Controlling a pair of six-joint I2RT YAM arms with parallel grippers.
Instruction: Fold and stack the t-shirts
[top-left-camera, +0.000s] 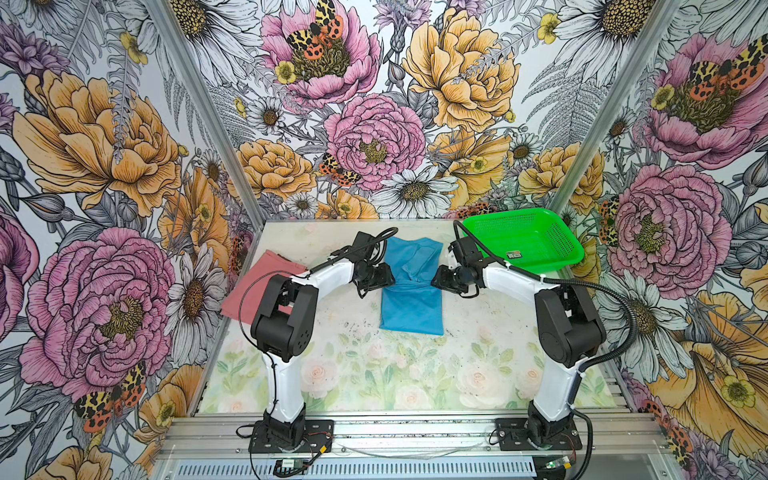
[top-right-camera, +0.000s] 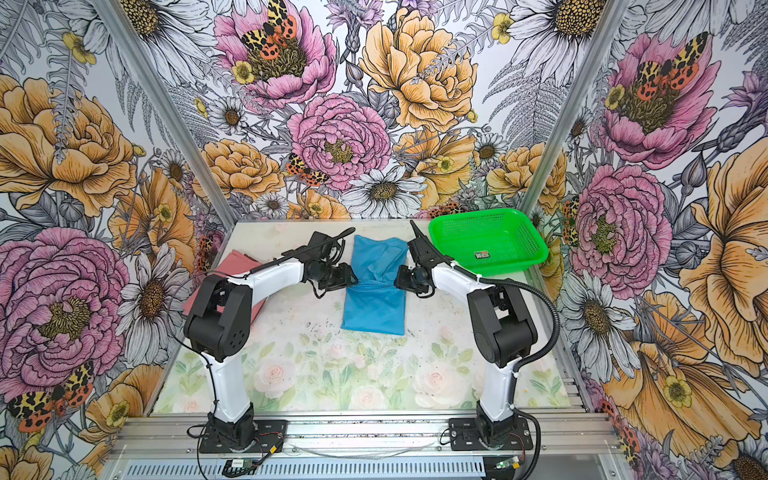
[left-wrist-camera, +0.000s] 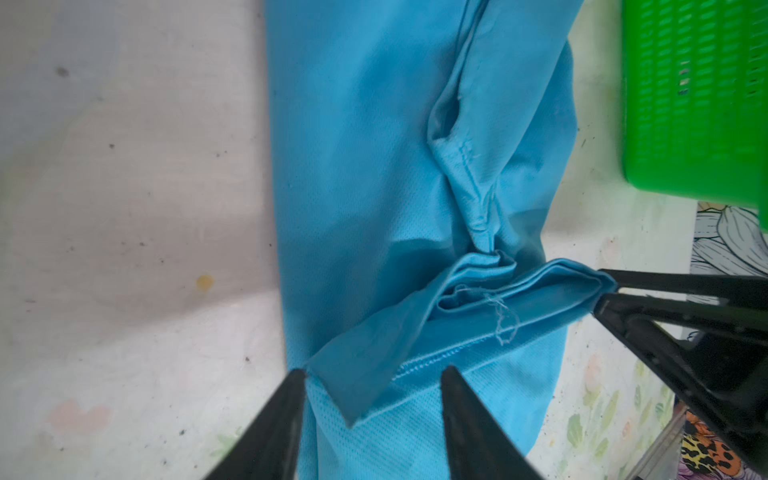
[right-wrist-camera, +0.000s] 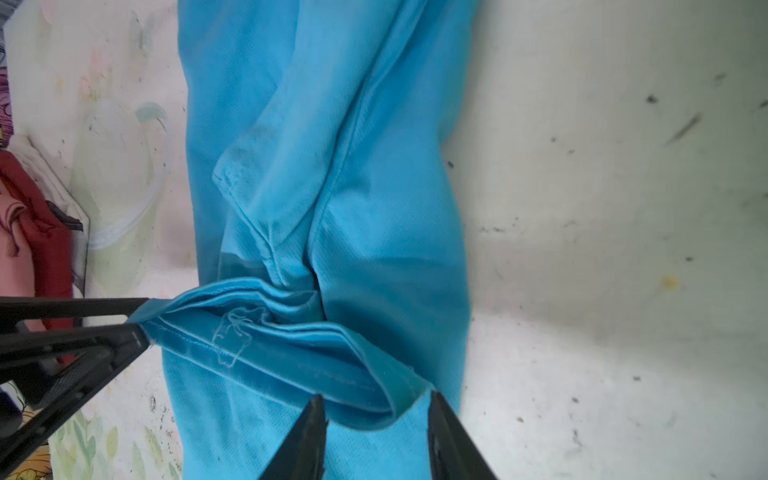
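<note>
The sky-blue t-shirt (top-left-camera: 411, 307) (top-right-camera: 374, 307) lies in the middle of the table as a long narrow strip. Its near hem is folded up to mid length, where it bunches into a thick ridge (left-wrist-camera: 478, 291) (right-wrist-camera: 270, 332). My left gripper (top-left-camera: 390, 276) (left-wrist-camera: 376, 372) is at the left end of that ridge, open, with a fabric corner lying loose between its fingers. At the right end my right gripper (top-left-camera: 436, 278) (right-wrist-camera: 376, 397) is open too, and the rounded fold sits between its tips. The salmon-pink t-shirt (top-left-camera: 257, 286) (top-right-camera: 241, 266) lies folded at the table's left edge, partly hidden behind the left arm.
A green mesh basket (top-left-camera: 552, 257) (top-right-camera: 519, 257) (left-wrist-camera: 698, 104) stands at the back right corner with a small card inside. Flowered walls close the table on three sides. The arm bases sit on the metal rail at the front.
</note>
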